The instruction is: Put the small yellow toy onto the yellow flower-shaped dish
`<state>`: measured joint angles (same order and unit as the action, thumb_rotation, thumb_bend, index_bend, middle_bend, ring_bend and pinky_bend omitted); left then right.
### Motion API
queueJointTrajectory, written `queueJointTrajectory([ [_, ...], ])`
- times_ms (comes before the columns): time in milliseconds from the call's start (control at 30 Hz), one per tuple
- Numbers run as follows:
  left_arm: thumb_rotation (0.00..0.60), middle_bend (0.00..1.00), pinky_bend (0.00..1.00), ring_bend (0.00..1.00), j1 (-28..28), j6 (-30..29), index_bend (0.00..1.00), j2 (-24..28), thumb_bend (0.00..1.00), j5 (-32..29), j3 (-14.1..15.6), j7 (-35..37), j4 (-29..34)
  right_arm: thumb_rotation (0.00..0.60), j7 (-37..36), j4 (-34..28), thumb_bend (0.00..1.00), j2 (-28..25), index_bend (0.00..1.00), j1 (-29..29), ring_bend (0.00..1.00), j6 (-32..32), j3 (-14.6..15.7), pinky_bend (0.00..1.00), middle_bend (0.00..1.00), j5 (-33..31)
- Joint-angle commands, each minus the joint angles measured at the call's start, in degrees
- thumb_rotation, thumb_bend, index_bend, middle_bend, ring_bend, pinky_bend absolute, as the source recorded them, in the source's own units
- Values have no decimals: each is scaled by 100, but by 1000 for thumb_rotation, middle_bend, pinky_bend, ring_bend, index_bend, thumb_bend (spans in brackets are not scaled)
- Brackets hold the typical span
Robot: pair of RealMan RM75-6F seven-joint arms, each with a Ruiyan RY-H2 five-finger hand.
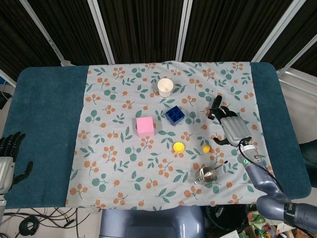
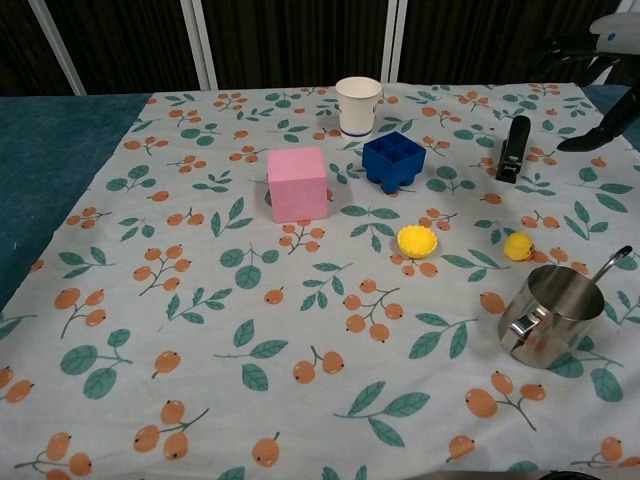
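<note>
A small yellow toy [image 2: 517, 246] is seen just right of the yellow flower-shaped dish [image 2: 417, 240], apart from it, behind a steel cup [image 2: 550, 316]. The right hand [image 2: 612, 70] is raised at the upper right edge.

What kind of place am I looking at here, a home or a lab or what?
Most likely a robot test lab: a table under a leaf-print cloth set with unrelated props such as a pink block and steel cup, dark slatted panels behind, cables on the floor.

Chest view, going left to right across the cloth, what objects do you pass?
Pink cube → white paper cup → blue square tray → yellow flower-shaped dish → black stapler → steel cup.
</note>
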<state>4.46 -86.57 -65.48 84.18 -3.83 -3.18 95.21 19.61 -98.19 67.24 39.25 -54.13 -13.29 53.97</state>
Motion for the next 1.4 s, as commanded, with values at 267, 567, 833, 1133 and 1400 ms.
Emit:
queueJointTrajectory([
  [267, 600, 26, 0, 0, 13, 30, 0, 1, 395, -6, 8, -12, 23, 600, 1703, -486, 146, 11, 147, 720, 37, 42, 444, 156, 183, -1906],
  [567, 600, 26, 0, 0, 17, 39, 0, 3, 398, -16, 5, 15, 25, 600, 2579, -387, 145, 654, 251, 1029, 58, -601, 780, 156, 226, -2559],
  [833, 600, 26, 0, 0, 16, 42, 0, 4, 400, -43, -5, 35, 30, 600, 2767, -153, 177, 1177, 324, 1146, 77, -824, 774, 156, 277, -3006],
  [1133, 600, 26, 0, 0, 21, 59, 0, 11, 401, -70, -15, 71, 28, 600, 2781, 158, 182, 1538, 358, 1182, 87, -913, 778, 156, 308, -3086],
  [1400, 600, 26, 0, 0, 28, 76, 0, 15, 405, -134, -46, 103, 37, 600, 2741, 406, 187, 1766, 368, 1168, 114, -928, 766, 156, 355, -3110],
])
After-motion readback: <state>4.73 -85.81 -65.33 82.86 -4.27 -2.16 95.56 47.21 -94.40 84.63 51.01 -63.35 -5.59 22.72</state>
